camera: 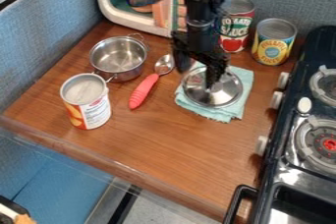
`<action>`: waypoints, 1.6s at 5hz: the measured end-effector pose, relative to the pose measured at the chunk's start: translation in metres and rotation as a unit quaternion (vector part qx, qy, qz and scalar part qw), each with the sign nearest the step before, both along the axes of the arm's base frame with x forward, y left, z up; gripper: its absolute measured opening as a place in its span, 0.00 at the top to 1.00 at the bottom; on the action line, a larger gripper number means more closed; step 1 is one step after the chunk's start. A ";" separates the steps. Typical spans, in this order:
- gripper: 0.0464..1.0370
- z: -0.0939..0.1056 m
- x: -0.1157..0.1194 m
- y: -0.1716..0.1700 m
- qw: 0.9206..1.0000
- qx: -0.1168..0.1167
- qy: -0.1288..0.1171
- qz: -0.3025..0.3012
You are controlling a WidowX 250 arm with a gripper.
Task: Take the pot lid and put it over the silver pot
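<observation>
Black robot gripper (211, 76) over centre of round, shiny silver metal lid (230, 92), can't tell if open or closed. Lid on soft teal cloth (226, 115); likely light, stiff, slippery: pinch centrally, presumably by knob, keep level towards small silver metal pot (119, 60).

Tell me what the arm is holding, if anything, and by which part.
I can't tell whether anything is held: the claw is at the middle of the lid, above the teal cloth.

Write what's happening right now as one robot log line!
gripper: at lid | lid: on teal cloth | silver pot: uncovered, beside spoon | lid over pot: not yet
</observation>
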State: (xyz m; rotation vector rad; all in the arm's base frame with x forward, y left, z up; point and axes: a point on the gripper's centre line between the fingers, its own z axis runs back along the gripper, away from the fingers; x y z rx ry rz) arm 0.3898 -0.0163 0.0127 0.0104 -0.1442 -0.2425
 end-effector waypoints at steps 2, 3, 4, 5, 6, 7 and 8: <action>0.04 -0.011 0.011 -0.014 1.000 -0.004 -0.001 0.012; 0.09 -0.021 0.015 -0.013 1.000 -0.008 0.007 0.024; 0.38 -0.020 0.019 -0.009 0.999 -0.011 0.004 0.034; 0.68 -0.021 0.018 -0.005 0.999 -0.011 0.008 0.039; 0.88 -0.021 0.015 -0.006 0.999 -0.013 0.013 0.032; 0.98 -0.013 0.012 -0.004 0.999 -0.027 0.026 0.028; 0.99 0.035 0.031 0.014 0.997 -0.052 -0.020 0.049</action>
